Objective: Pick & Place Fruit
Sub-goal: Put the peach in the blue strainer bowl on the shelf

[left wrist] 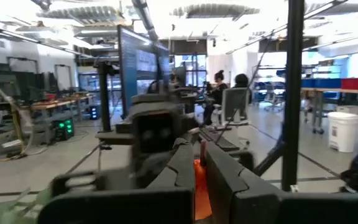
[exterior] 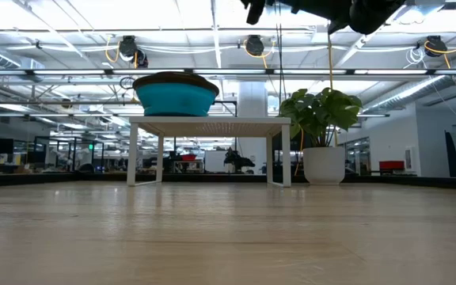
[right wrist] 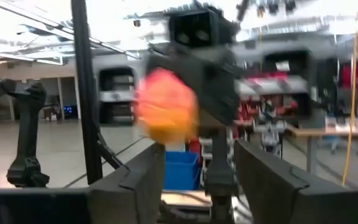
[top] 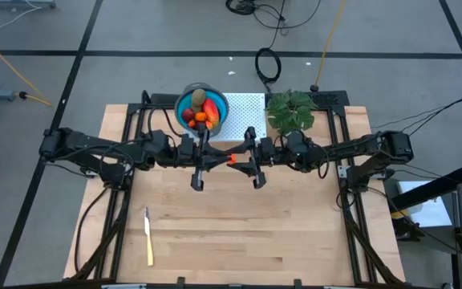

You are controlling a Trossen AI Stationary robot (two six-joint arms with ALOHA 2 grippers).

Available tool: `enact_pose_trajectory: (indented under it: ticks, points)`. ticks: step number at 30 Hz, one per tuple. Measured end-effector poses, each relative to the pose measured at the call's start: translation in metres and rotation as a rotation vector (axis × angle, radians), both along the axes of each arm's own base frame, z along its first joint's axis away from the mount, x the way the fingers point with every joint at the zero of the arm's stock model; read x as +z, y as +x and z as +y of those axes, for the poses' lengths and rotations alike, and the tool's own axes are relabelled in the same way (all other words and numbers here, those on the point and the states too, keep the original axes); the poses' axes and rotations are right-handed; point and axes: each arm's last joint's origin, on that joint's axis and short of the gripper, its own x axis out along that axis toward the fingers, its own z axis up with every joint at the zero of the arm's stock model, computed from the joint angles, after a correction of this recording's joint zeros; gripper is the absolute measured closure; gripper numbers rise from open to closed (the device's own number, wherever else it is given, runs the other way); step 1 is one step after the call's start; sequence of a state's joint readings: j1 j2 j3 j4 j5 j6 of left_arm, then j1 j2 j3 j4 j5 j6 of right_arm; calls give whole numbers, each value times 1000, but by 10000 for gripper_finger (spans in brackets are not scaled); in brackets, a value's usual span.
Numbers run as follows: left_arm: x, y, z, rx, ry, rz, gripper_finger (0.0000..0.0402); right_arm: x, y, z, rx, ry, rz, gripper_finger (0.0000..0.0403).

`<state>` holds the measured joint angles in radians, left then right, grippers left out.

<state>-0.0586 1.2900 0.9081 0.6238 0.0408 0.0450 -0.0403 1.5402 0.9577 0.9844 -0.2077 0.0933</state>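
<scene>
My left gripper is high over the table's middle, pointing level toward the right arm and shut on an orange-red fruit piece. My right gripper faces it from the right, open; its fingers stand just short of the blurred fruit. More fruit lies in a teal bowl: an olive-brown oval, a red-orange oblong and small orange ones. The bowl stands on a white perforated stand. My left gripper pinches the orange-red fruit piece between its two fingers, which come at it level from the table's left. The fruit is lifted clear, high above the table. The fingers hide which part of the fruit they are on.
A potted leafy plant stands at the far edge, right of the stand. A slim cream-yellow knife lies on the wood near the left front. The wooden top is bare in the middle and toward the near edge.
</scene>
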Motion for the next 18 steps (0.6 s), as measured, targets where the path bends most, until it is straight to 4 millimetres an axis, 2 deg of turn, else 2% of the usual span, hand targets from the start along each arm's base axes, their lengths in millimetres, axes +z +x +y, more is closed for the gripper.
enact_pose_trajectory:
  ticks: [6, 10, 14, 18]
  points:
    - [2, -2, 0, 22, 11, -10, 382, -13, 2, -3, 3, 57, 174, 176]
    - [4, -4, 7, 73, 30, -12, 391, -28, 3, -3, 4, 75, 339, 164]
    - [4, -5, 19, 114, 16, 0, 393, -41, 2, -1, 36, 123, 475, 176]
    - [0, -3, 32, 160, 10, 55, 386, -48, 1, 2, 67, 130, 551, 215]
